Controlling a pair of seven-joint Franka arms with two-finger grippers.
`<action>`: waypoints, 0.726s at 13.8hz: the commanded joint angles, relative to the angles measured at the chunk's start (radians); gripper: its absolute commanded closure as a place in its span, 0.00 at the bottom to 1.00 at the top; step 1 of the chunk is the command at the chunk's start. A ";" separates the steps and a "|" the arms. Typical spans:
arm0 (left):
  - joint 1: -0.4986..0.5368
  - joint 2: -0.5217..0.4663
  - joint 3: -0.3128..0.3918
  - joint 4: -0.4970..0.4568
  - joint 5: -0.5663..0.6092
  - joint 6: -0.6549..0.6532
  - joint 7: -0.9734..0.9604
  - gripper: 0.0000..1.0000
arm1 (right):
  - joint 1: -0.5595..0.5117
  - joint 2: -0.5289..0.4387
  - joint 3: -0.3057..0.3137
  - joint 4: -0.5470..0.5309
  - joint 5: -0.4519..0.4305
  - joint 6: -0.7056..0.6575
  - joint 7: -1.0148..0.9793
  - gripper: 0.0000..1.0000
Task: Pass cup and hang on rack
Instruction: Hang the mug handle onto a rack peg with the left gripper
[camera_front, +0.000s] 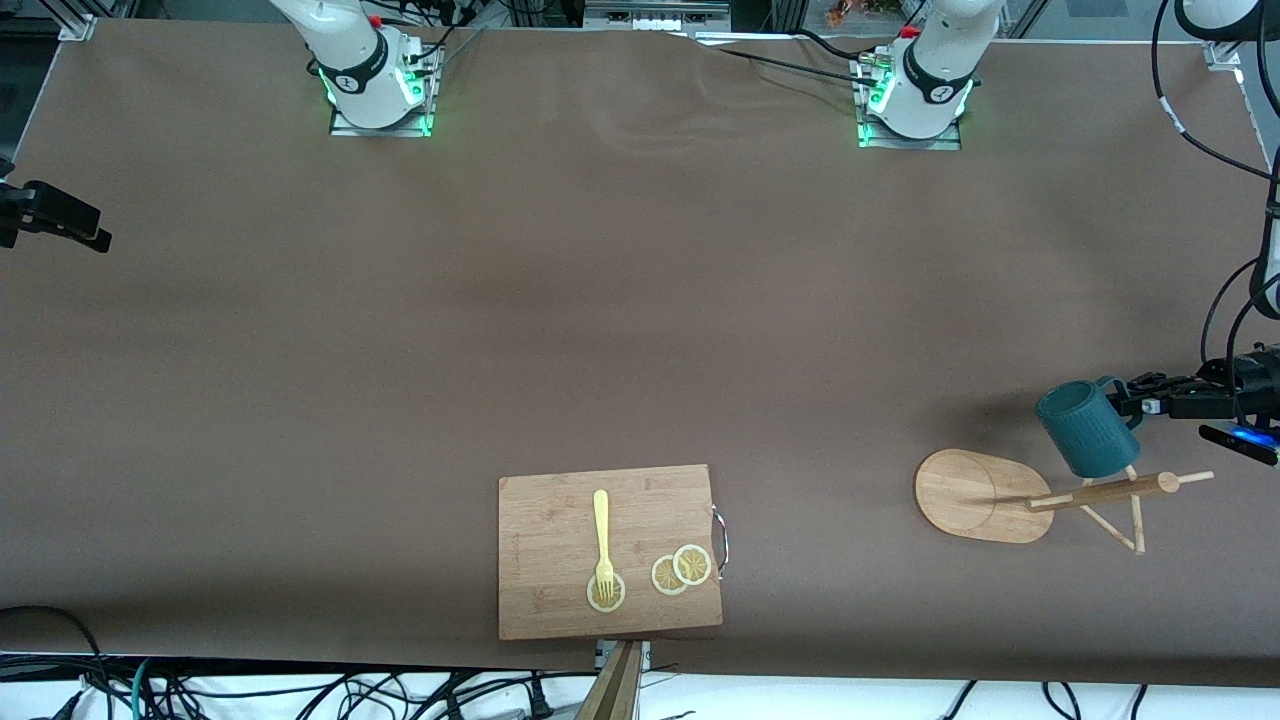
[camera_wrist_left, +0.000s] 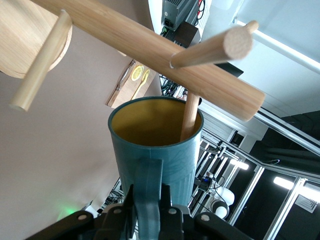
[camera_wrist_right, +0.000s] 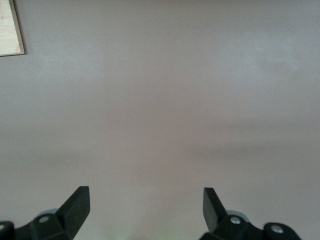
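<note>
Brown cloth covers the table (camera_front: 640, 300). Left gripper (camera_wrist_left: 148, 212) is clamped on the cup's (camera_wrist_left: 155, 145) handle, mouth facing away toward the rack (camera_wrist_left: 150, 47), one peg inside. Right gripper (camera_wrist_right: 145, 205) spread wide, empty.

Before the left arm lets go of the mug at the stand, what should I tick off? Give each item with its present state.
1. Left gripper shut on the cup's handle: ok.
2. A peg reaches into the cup's mouth: ok.
3. Handle hooked on a peg: not ok.
4. Rack upright on its base: ok.
5. Right gripper open, over bare table, waiting: ok.
6. Cutting board apart from the rack: ok.
</note>
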 joint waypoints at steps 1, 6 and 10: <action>-0.002 0.052 0.000 0.081 -0.019 -0.022 -0.029 1.00 | -0.016 -0.010 0.007 -0.012 0.018 0.010 -0.019 0.00; -0.005 0.081 0.009 0.127 -0.014 -0.020 -0.029 0.86 | -0.016 -0.010 0.007 -0.012 0.018 0.010 -0.019 0.00; -0.003 0.069 0.010 0.127 0.018 -0.035 -0.017 0.00 | -0.018 -0.010 0.007 -0.012 0.020 0.010 -0.019 0.00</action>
